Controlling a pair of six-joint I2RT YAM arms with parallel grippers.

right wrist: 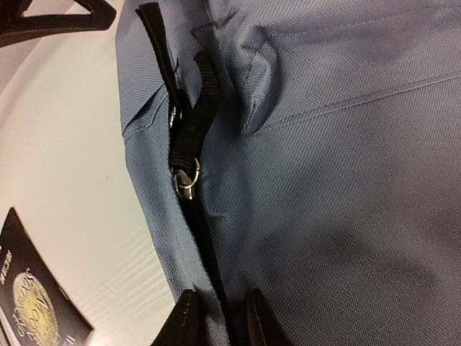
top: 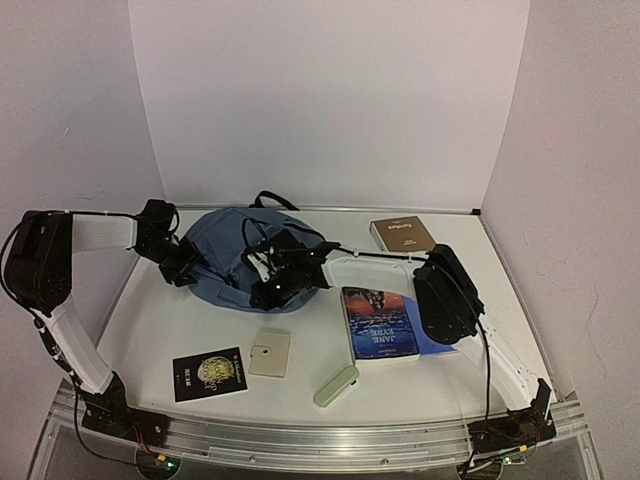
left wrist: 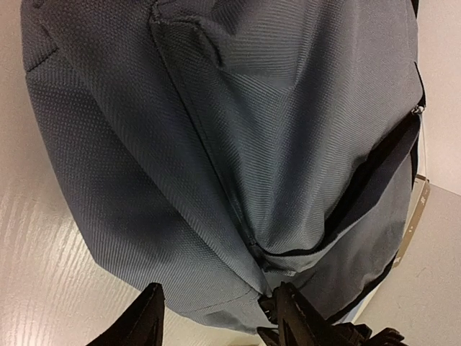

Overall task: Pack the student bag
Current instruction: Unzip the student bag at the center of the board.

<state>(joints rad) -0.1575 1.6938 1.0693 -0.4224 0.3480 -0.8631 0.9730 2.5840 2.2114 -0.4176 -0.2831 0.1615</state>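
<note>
Soft slate-blue fabric backpack point(top: 225, 250) is showing black trim and dark zipper lines. Flat paperback book point(top: 378, 322) is wearing deep blue under an orange top band. Small black booklet point(top: 209, 373) is carrying a round gold emblem. Plain brown hardback point(top: 403, 235) is showing pale lettering.

Top view: even, soft overhead light with a faint lilac cast on the walls. Only weak shadows lie under the student bag point(top: 225, 262) on the white desk point(top: 170, 320). Wall edges bow toward the frame's corners. Left wrist view: weave sharp mid-frame, the lower part dim, black fingers point(left wrist: 144, 324) at the bottom edge as soft silhouettes, desk glare at lower left. Right wrist view: desk washed out at left, a dark shadow patch at lower right.
</note>
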